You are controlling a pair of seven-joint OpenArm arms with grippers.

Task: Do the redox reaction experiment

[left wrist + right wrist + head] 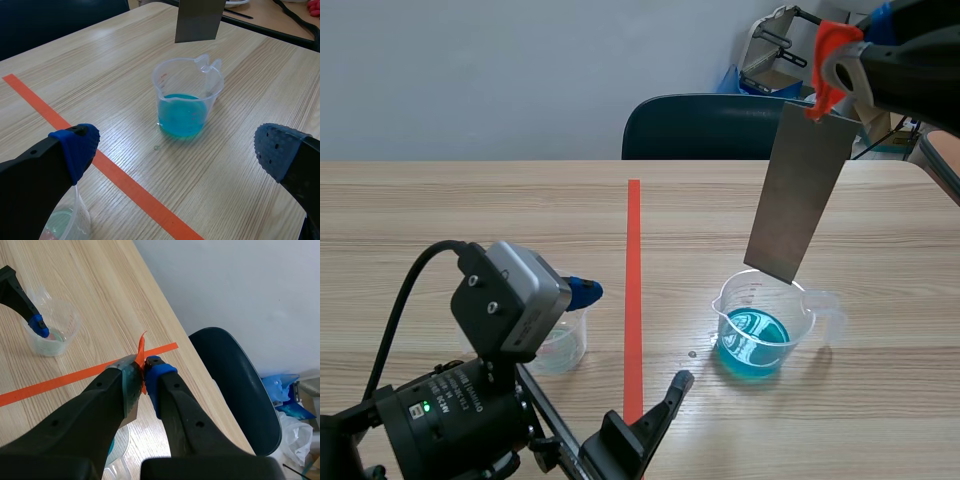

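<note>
A clear beaker (755, 330) (187, 95) with blue liquid in its bottom stands right of the red tape line. A grey metal plate (800, 190) (199, 20) hangs upright over it, its lower edge just above the rim and clear of the liquid. The plate hangs from an orange tab (832, 45) (141, 365), and my right gripper (838, 68) (142, 371) is shut on that tab, raised at the right. My left gripper (628, 340) (177, 155) stands open low near the tape, nothing between its fingers.
A small clear cup (560, 345) (65, 220) (50, 330) with a little pale liquid sits left of the tape, beside one left finger. A dark blue chair (710, 125) (235, 385) stands behind the table's far edge. Clutter lies at the back right.
</note>
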